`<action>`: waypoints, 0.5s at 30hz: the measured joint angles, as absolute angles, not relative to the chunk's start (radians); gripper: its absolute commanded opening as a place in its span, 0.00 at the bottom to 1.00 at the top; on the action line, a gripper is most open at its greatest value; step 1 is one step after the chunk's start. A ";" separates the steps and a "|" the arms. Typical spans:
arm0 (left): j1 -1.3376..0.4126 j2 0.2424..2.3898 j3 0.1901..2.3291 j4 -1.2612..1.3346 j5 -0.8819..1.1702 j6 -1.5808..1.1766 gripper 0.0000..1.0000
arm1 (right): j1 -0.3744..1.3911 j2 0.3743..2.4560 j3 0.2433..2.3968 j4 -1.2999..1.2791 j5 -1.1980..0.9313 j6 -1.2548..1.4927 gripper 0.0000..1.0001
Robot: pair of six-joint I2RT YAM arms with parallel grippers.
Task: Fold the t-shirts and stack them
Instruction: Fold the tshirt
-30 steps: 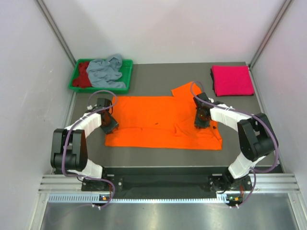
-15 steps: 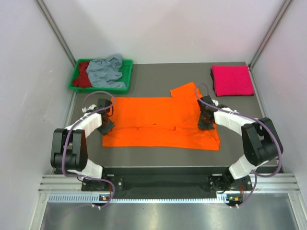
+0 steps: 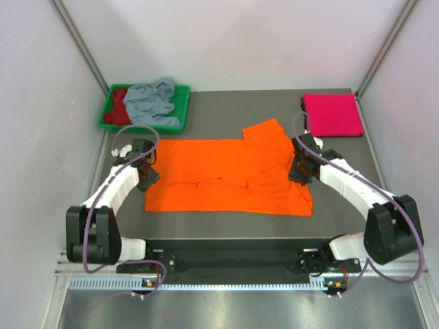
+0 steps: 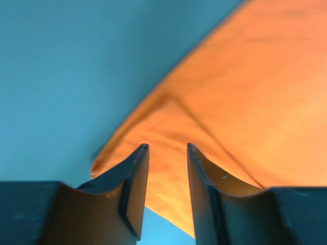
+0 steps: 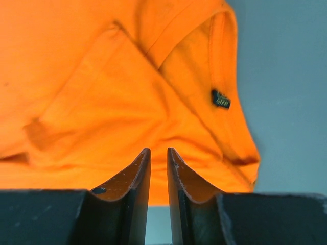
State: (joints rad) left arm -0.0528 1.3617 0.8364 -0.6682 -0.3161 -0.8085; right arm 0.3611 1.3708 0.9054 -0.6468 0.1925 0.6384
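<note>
The bright orange t-shirt (image 3: 226, 179) lies flat across the middle of the table, folded into a wide band, with one sleeve (image 3: 264, 130) sticking out at the back right. My left gripper (image 3: 146, 177) hovers at its left edge, jaws apart and empty; the left wrist view shows the cloth edge (image 4: 225, 102) beyond my fingertips (image 4: 167, 146). My right gripper (image 3: 300, 171) is over the shirt's right end, jaws narrowly apart and empty (image 5: 159, 149), above the collar with its label (image 5: 220, 99). The magenta pink t-shirt (image 3: 332, 114) lies folded at the back right.
A green tray (image 3: 182, 103) at the back left holds the crumpled grey-blue t-shirt (image 3: 152, 101) and the dark red t-shirt (image 3: 120, 107). White walls close in the table on the left, back and right. The arm bases stand at the near edge.
Both arms have swung outward, the left gripper to the shirt's left edge and the right to its right end. The shirt's near edge has shifted slightly left and lies straighter.
</note>
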 measured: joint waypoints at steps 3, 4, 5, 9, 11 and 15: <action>-0.053 1.300 0.840 -0.639 -0.261 -0.777 0.33 | 0.361 1.310 0.896 -0.664 0.163 0.666 0.19; -0.053 1.290 0.839 -0.627 -0.240 -0.772 0.32 | 0.361 1.294 0.884 -0.668 0.157 0.675 0.19; -0.053 1.287 0.839 -0.614 -0.219 -0.768 0.31 | 0.361 1.281 0.870 -0.669 0.154 0.683 0.18; -0.053 1.329 0.819 -0.553 -0.155 -0.776 0.19 | 0.361 1.271 0.796 -0.677 0.144 0.704 0.17; -0.053 1.379 0.813 -0.541 -0.141 -0.781 0.17 | 0.361 1.274 0.760 -0.686 0.144 0.711 0.17; -0.052 1.483 0.797 -0.533 -0.121 -0.793 0.19 | 0.360 1.310 0.727 -0.704 0.166 0.725 0.17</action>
State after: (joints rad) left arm -0.0521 1.4826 0.7975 -0.5331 -0.1207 -0.7925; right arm 0.3603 1.3098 0.7269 -0.7044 0.1658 0.7246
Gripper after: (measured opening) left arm 0.177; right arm 0.175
